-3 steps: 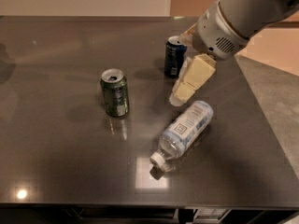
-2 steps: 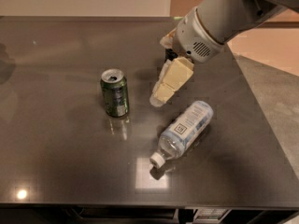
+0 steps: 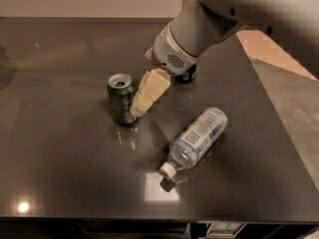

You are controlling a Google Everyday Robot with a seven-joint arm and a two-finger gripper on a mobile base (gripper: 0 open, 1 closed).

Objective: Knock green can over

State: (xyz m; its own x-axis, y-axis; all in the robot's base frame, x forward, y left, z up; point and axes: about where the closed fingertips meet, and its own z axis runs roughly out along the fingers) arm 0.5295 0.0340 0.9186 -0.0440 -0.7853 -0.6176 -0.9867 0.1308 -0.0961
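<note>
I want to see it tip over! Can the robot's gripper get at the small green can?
Probably yes. The gripper is right beside the upright small green metal can, with nothing between them. The clear plastic bottle lies nearer the camera, out of the way.

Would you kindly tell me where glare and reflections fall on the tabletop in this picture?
Camera view: a bright rectangular glare patch lies on the table beside the bottle cap; a small light spot sits near the front-left corner; the green can shows a faint reflection below its base, the gripper close beside it, toward the bottle.
</note>
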